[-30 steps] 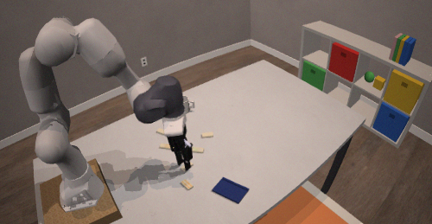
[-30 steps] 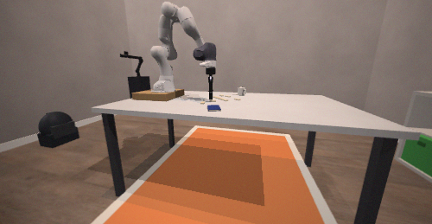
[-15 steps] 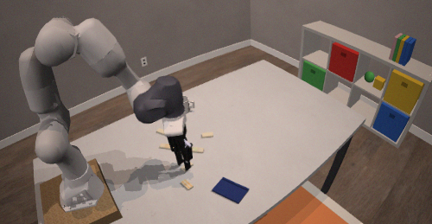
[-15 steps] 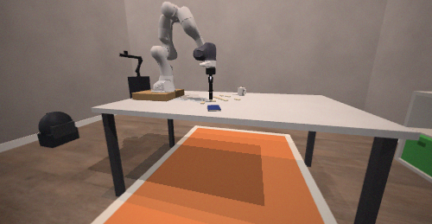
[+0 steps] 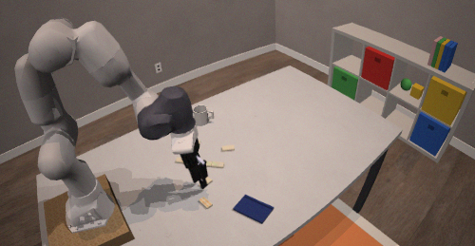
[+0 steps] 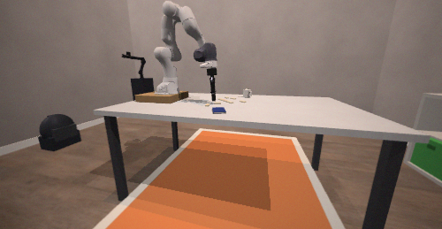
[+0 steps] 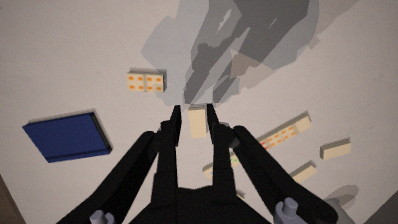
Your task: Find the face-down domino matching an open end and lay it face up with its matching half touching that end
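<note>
My two fingers (image 5: 203,185) (image 6: 213,99) point down, partly spread, with a modest gap between the tips. In that gap, seen from the wrist, a plain-backed domino (image 5: 209,180) (image 7: 197,122) lies lengthwise, a sliver of table showing on each side of it, so I am pinching nothing. Near it, on the blue tray's side, a face-up domino (image 5: 205,202) (image 7: 145,81) shows four orange pips on each half. On the other side runs the line (image 5: 215,164) (image 7: 282,137), straight, with orange, red and green pips; my own fingers hide part of it, and its far end by the orange pips looks blank. Beyond the line lie three more dominoes, one (image 7: 336,149) with a plain top, one (image 7: 303,172) partly behind my finger and one almost wholly hidden behind my gripper, all apart from the line. I cannot tell which domino is the match. The blue tray (image 5: 254,209) (image 6: 218,110) (image 7: 67,137) lies flat, well apart from the line, and the grey mug (image 5: 200,115) (image 6: 247,93) stands upright past the dominoes. My arm rises from a wooden base (image 5: 121,220) (image 6: 148,98) at one end of the pale table (image 5: 309,121) (image 6: 305,108).
</note>
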Tool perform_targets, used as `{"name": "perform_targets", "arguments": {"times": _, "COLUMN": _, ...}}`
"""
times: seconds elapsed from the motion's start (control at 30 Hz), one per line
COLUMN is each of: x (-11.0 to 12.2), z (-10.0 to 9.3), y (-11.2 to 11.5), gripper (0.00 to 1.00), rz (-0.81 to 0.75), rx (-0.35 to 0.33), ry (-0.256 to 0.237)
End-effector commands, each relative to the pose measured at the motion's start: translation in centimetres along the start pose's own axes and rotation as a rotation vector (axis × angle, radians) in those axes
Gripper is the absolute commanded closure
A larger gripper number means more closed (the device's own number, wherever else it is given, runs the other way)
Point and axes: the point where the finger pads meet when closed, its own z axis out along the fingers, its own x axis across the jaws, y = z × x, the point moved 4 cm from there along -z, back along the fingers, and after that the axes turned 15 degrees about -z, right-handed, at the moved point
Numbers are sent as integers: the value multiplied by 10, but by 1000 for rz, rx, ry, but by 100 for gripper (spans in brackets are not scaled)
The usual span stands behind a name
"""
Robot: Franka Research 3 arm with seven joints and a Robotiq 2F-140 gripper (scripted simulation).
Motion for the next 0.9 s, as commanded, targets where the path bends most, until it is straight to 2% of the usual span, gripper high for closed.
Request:
{"name": "perform_targets", "arguments": {"times": 0.0, "x": -6, "z": -6, "y": 5, "gripper": 67, "rz": -27, "rx": -65, "ry": -30}}
{"name": "perform_targets", "arguments": {"times": 0.53, "x": -6, "z": -3, "y": 5, "gripper": 67, "rz": -31, "rx": -82, "ry": -8}}
{"name": "perform_targets", "arguments": {"times": 0.87, "x": -1, "z": 20, "y": 7, "gripper": 67, "rz": -32, "rx": -83, "ry": -7}}
